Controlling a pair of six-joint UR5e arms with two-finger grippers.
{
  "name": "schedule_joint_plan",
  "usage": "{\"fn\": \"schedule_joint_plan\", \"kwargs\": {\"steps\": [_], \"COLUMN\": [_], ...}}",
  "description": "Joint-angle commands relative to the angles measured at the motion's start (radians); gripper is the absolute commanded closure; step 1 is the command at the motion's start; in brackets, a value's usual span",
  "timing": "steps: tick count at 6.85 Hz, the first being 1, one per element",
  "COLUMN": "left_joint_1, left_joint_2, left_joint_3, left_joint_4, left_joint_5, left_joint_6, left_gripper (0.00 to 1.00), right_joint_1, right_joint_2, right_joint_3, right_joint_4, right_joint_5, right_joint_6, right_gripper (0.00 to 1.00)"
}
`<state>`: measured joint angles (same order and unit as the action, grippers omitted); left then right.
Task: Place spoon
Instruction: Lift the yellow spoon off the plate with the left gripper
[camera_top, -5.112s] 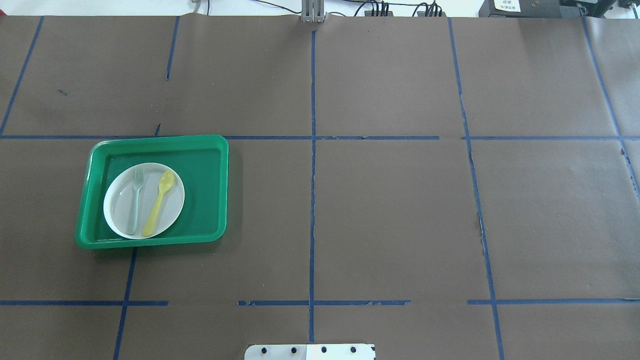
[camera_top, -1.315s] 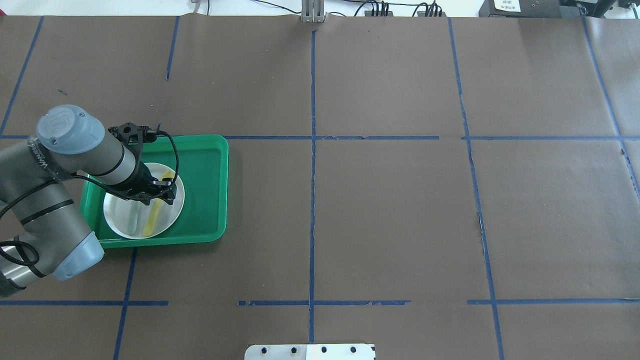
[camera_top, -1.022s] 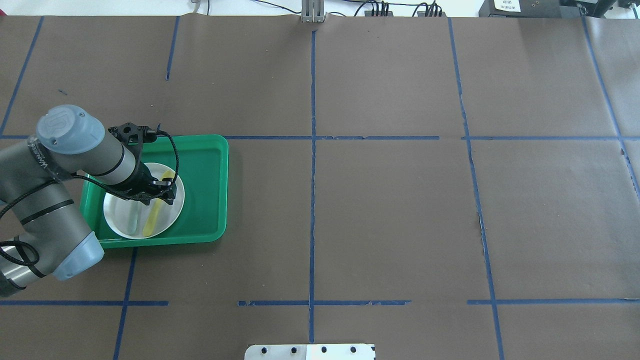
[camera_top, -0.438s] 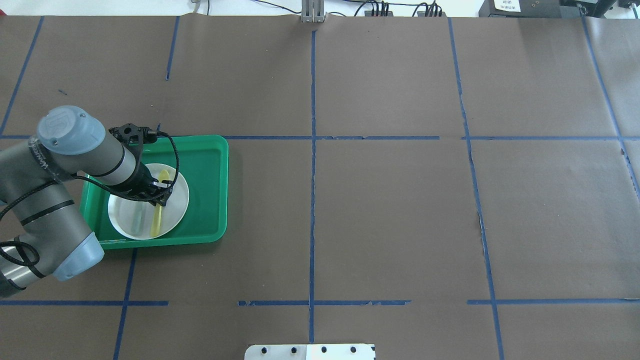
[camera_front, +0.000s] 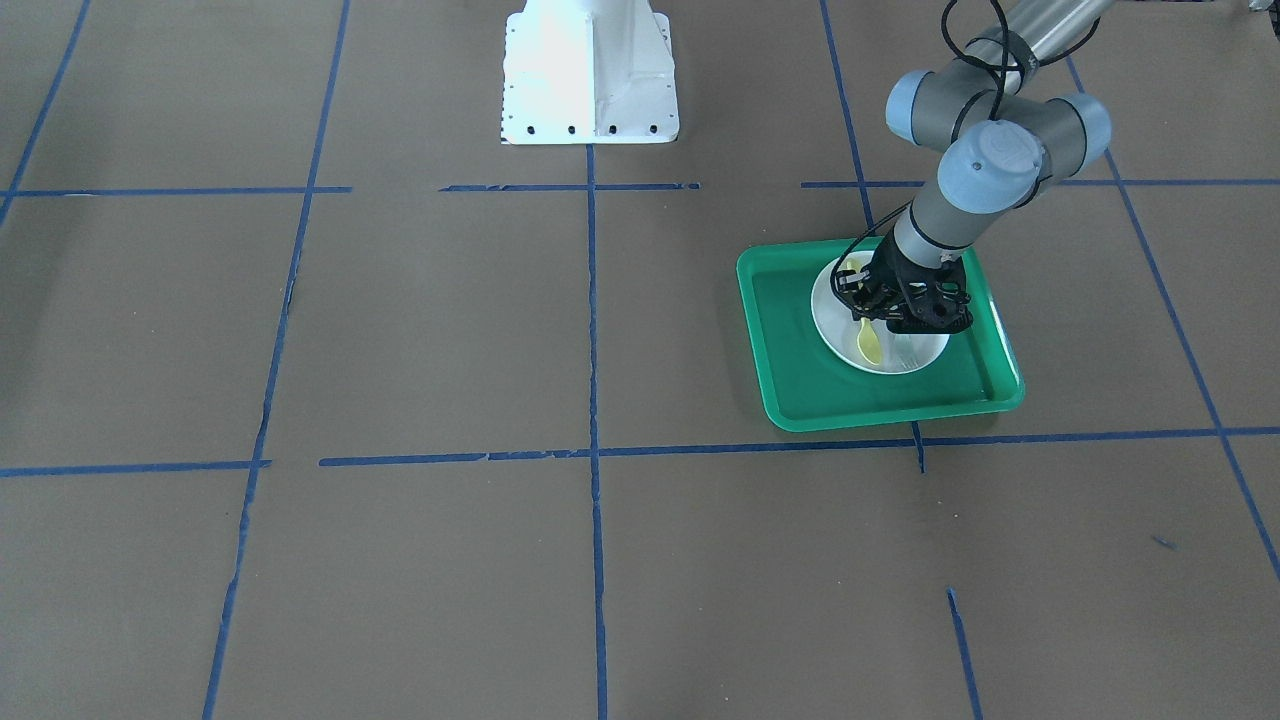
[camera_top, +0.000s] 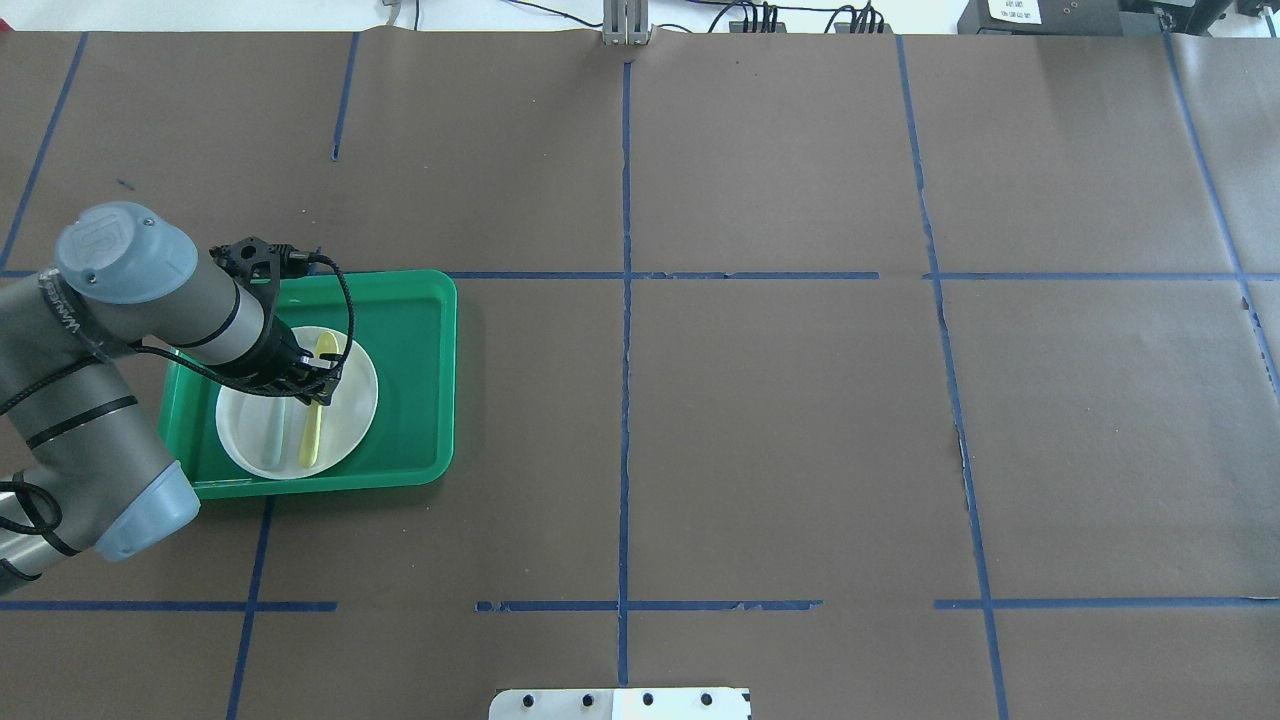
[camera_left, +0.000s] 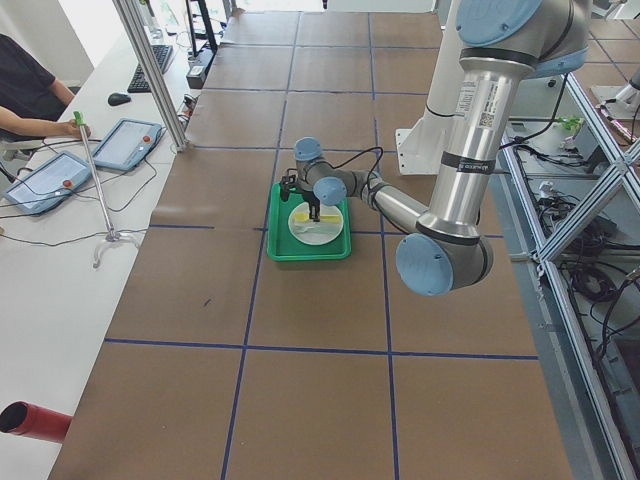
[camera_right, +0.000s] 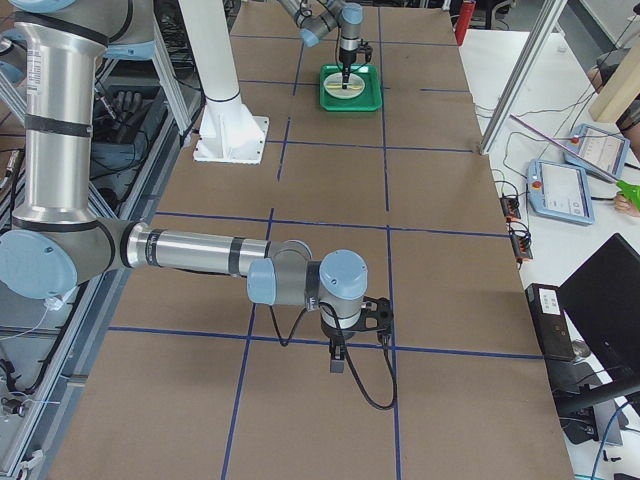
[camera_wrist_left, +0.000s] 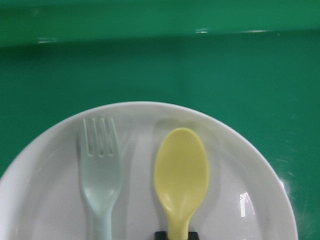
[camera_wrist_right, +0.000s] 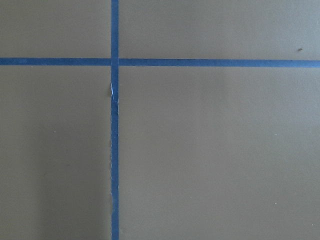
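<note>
The yellow spoon (camera_top: 311, 438) lies lengthwise over the white plate (camera_top: 352, 415) in the green tray (camera_top: 415, 380), beside a pale grey-green fork (camera_top: 272, 440). My left gripper (camera_top: 318, 385) is shut on the spoon's neck, just behind the bowl. In the left wrist view the spoon's bowl (camera_wrist_left: 181, 175) sits right of the fork (camera_wrist_left: 101, 170), and dark fingertips (camera_wrist_left: 161, 234) clamp the neck at the bottom edge. In the front view the spoon (camera_front: 869, 345) sticks out below the gripper (camera_front: 868, 312). My right gripper (camera_right: 338, 350) hangs over bare table far from the tray; I cannot tell its state.
The tray (camera_front: 790, 340) sits on brown paper crossed by blue tape lines. The white robot base (camera_front: 588, 70) stands at the table's near middle edge. Operators' tablets (camera_left: 125, 140) lie on a side desk beyond the table.
The plate has slid a little to the right in the tray, and the spoon has turned straighter in the left gripper's hold. The left arm has come in over the tray and down.
</note>
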<state>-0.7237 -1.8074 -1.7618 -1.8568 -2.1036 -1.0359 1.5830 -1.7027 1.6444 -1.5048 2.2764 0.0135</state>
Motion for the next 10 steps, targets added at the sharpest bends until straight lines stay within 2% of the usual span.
{"fn": "schedule_joint_plan", "kwargs": {"steps": [1,2,3,5,7,10], "left_joint_1": [-0.072,-0.088,-0.101,-0.096,-0.028,0.015], "left_joint_2": [-0.012,-0.015,-0.035,-0.117,-0.203,-0.224], "left_joint_3": [-0.126,-0.184,-0.186,-0.116,-0.079,-0.003], "left_joint_4": [0.185,0.285,0.303,0.303,0.301,0.271], "left_joint_5": [-0.001,-0.003,-0.003,-0.007,-0.009,-0.004], "left_joint_6": [0.078,0.105,0.105,0.053,-0.089,-0.118], "left_gripper": [1.00,1.00,1.00,1.00,1.00,1.00], "right_joint_1": [0.000,0.000,0.000,0.000,0.000,0.000], "right_joint_2": [0.000,0.000,0.000,0.000,0.000,0.000], "right_joint_3": [0.000,0.000,0.000,0.000,0.000,0.000], "right_joint_4": [0.000,0.000,0.000,0.000,0.000,0.000], "right_joint_5": [0.000,0.000,0.000,0.000,0.000,0.000], "right_joint_6": [0.000,0.000,0.000,0.000,0.000,0.000], "right_gripper": [0.00,0.00,0.00,0.00,0.00,0.00]}}
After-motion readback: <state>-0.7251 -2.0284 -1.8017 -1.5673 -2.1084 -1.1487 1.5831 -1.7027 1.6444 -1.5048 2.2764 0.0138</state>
